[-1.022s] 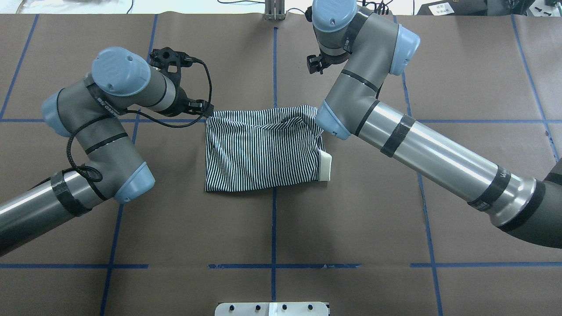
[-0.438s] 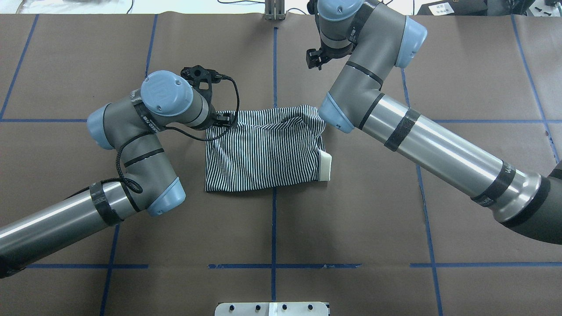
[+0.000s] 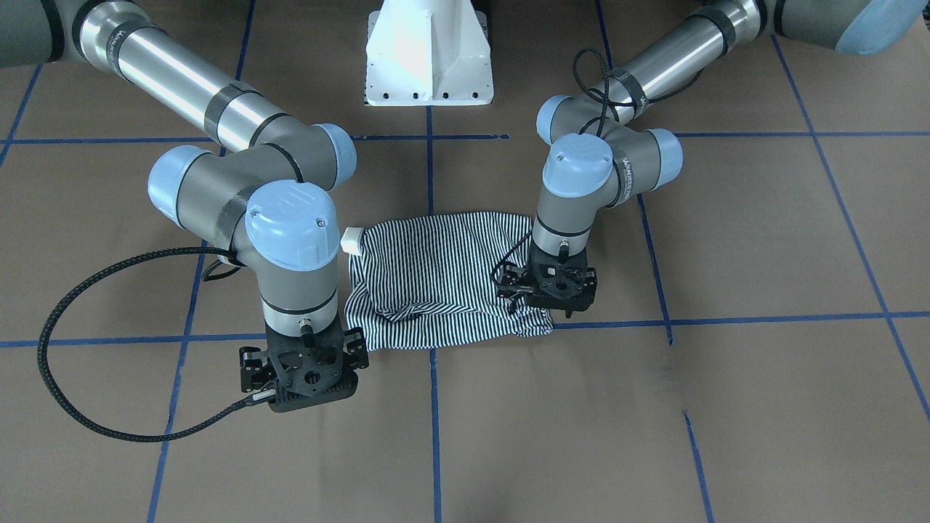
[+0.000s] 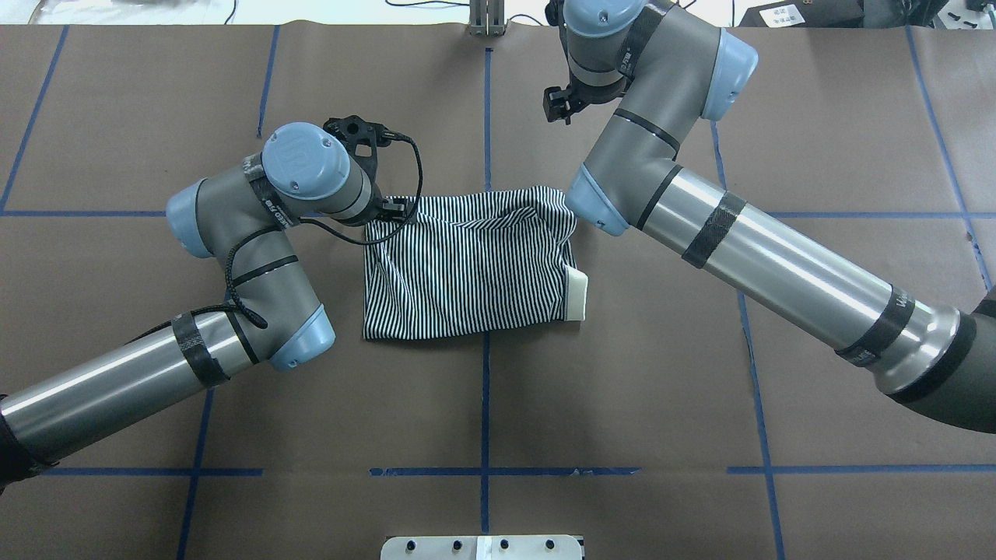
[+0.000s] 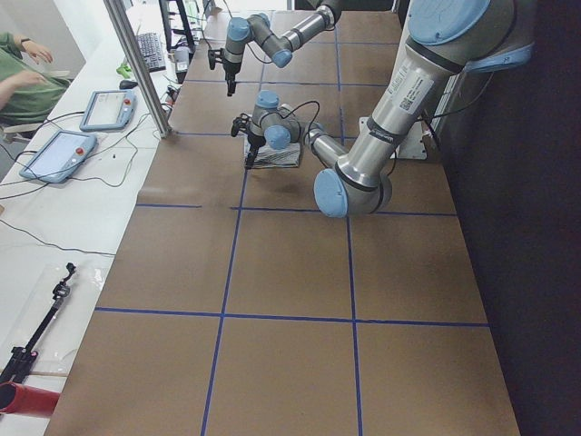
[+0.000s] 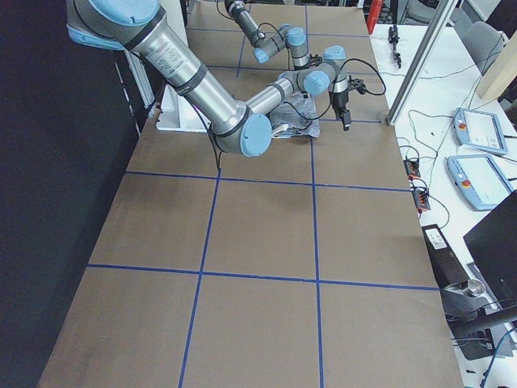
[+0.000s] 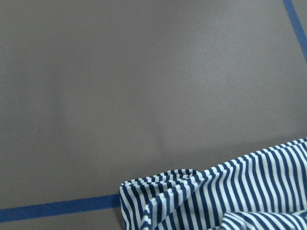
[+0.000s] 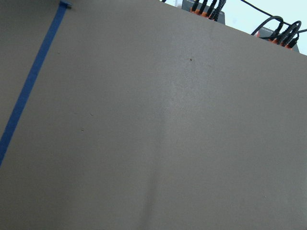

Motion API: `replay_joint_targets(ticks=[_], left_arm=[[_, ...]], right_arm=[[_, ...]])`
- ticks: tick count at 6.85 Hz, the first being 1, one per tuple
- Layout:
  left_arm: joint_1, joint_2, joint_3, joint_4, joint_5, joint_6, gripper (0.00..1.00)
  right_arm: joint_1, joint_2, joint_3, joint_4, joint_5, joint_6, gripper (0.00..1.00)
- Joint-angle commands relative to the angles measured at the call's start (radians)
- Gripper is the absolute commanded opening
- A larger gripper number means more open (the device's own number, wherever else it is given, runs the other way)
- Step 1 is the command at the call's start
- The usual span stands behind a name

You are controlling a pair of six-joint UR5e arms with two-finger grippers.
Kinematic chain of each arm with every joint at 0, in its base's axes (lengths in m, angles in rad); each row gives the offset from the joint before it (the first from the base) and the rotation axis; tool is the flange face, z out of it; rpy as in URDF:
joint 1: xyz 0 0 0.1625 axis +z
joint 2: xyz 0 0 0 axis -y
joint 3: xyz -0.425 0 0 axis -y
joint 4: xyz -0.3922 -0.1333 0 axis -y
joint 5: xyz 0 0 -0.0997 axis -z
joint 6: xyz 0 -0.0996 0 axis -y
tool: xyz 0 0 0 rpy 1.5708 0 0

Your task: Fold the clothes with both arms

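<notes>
Two grippers are accounted for, both w/ their fingers in view from the sides. L gripper is hung low, pointed straight down, over the 11 o'clock corner of the polo shirt (overhead view, robot at 6). Its jaws are spread, not pinched on cloth, and only a rumpled shirt corner and bare paper are shown in the left wrist view. That placement is judged to be an approach for a pick at that corner, so the far edge can be lifted for the next fold. R gripper is held high, past the shirt's 1 o'clock corner and apart from it. Nothing but paper is seen in the right wrist view, and its jaws are spread too. It is judged to be held back above a matching pick point, since both far corners are needed for a two-arm fold.

Shirt is laid at table centre, already folded to a rough rectangle, no sleeves shown. Far edge is puckered and ridged, esp. toward 1 o'clock; near edge is flat and crisp. Fabric is read as thin, limp knit w/ fine navy/white stripes. Cream collar is poked out at 4 o'clock, stiffer and squared. Table cover is matte brown paper, gridded w/ blue tape.
</notes>
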Motion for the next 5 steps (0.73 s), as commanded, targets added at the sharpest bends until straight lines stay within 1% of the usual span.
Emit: replay_joint_targets(ticks=[1,3,4,5], left_arm=[[-0.055,0.026,0.010,-0.008,-0.001,0.090,1.00],[-0.096,0.061,0.010,-0.009,-0.001,0.165,1.00],[-0.127,0.061,0.007,-0.040,-0.007,0.192,1.00],[-0.177,0.061,0.004,-0.045,-0.027,0.280,1.00]], right_arm=[[0.001,0.000,0.000,0.000,0.000,0.000,1.00],[-0.001,-0.011,0.020,0.000,0.000,0.032,1.00],[-0.001,-0.032,0.072,-0.003,0.017,0.063,1.00],[-0.025,-0.084,0.169,-0.012,0.053,0.162,1.00]])
